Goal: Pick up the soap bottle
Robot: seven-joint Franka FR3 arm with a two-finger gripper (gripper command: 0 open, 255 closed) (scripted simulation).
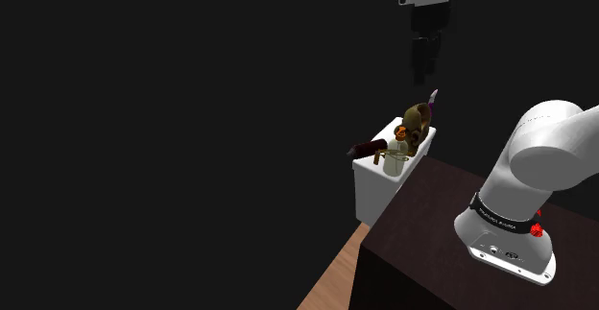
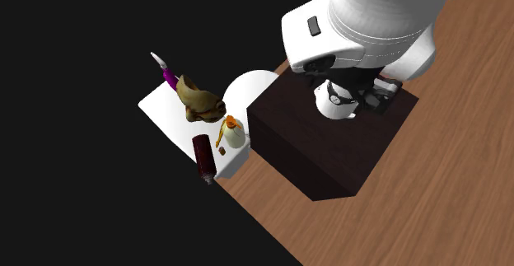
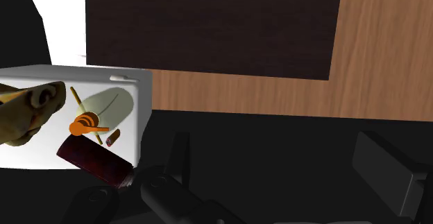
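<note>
The soap bottle (image 2: 234,133) is a small pale cream flask with a rounded, egg-like body, topped by an orange pump head with a short spout. In the shoulder view it stands upright with the pump on top. It sits on the flat top of a white tank (image 2: 161,108), near the edge that faces the dark brown stand (image 2: 329,161). On one side, a dark red cylinder (image 2: 203,157) lies on its side at the tank's rim, close beside the bottle. On the other side sits a lumpy brown figure (image 2: 199,100), and beyond it a thin purple-handled thing (image 2: 167,73). A tiny brown bit (image 3: 113,138) lies just next to the bottle's base. The gripper (image 1: 423,68) hangs high above the tank in the shoulder view, well apart from the bottle and everything else on it. In the wrist view its two black fingers (image 3: 179,157) stand wide apart with nothing between them — the claw is released and holds nothing. From there the bottle shows off to the side beyond one finger, not between the two. The white arm (image 1: 538,164) rises from the stand, which rests on a wooden floor (image 2: 428,207).
</note>
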